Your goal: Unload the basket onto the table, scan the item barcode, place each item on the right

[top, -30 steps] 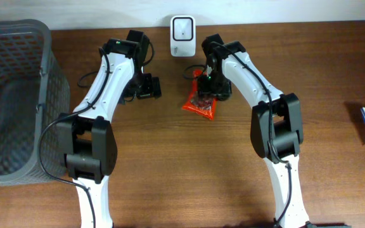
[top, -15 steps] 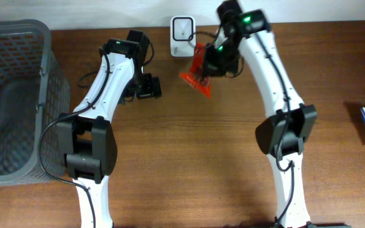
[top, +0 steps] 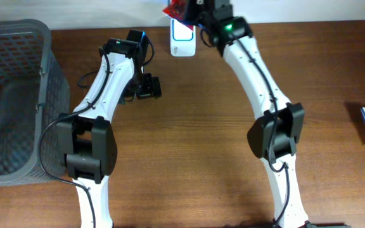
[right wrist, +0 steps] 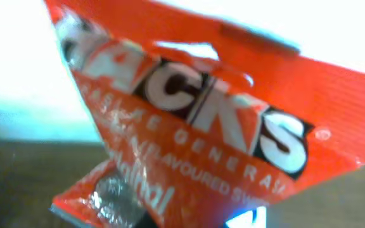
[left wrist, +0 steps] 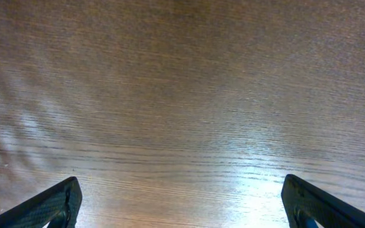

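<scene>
Right gripper (top: 186,9) had its jaws clamped on the red snack packet (right wrist: 195,126), up at the top centre of the overhead view, just over the white barcode scanner (top: 182,39). Left gripper (left wrist: 182,206) hung with jaws wide open over bare table (left wrist: 182,95). I'd turn the barcode face square to the scanner and hold it steady. In the right wrist view the lettering ran from upper left to lower right, so the long axis probably lay on that diagonal, printed front towards the wrist camera.

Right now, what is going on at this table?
The right gripper is shut on a red snack packet and holds it up in the air near the white scanner. The left gripper is open and empty, hovering over the wooden table. The grey basket stands apart at the left.
</scene>
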{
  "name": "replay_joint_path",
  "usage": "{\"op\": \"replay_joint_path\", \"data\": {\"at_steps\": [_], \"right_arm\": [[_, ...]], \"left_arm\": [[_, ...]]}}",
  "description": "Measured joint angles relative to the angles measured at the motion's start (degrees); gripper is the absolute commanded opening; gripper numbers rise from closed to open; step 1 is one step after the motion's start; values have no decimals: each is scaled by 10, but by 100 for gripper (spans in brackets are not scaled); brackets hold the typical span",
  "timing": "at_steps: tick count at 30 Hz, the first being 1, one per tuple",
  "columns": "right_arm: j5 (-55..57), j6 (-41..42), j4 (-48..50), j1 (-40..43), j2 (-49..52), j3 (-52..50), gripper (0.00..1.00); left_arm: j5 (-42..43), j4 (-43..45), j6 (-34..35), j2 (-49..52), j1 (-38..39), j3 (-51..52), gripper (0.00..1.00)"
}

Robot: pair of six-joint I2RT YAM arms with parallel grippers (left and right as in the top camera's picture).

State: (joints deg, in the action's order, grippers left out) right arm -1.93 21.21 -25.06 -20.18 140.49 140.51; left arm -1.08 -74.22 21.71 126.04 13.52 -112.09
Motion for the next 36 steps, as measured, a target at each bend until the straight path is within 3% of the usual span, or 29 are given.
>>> {"op": "replay_joint_path", "data": {"at_steps": [4, 9, 15, 20, 24, 30, 36], "right_arm": [[28, -39, 106, -2, 2, -127, 4], [44, -52, 122, 2, 4, -147, 4], [43, -43, 22, 54, -19, -122, 4], [50, 18, -231, 259, -100, -104, 4], [57, 27, -360, 393, -101, -104, 4], [73, 28, -416, 556, -101, -104, 4], [62, 18, -355, 641, -101, -151, 4]], "left_arm": [[0, 1, 0, 0, 0, 0, 99], [0, 0, 0, 0, 0, 0, 99], [0, 0, 0, 0, 0, 0, 99], [0, 0, 0, 0, 0, 0, 99], [0, 0, 0, 0, 0, 0, 99], [0, 0, 0, 0, 0, 0, 99], [0, 0, 0, 0, 0, 0, 99]]}}
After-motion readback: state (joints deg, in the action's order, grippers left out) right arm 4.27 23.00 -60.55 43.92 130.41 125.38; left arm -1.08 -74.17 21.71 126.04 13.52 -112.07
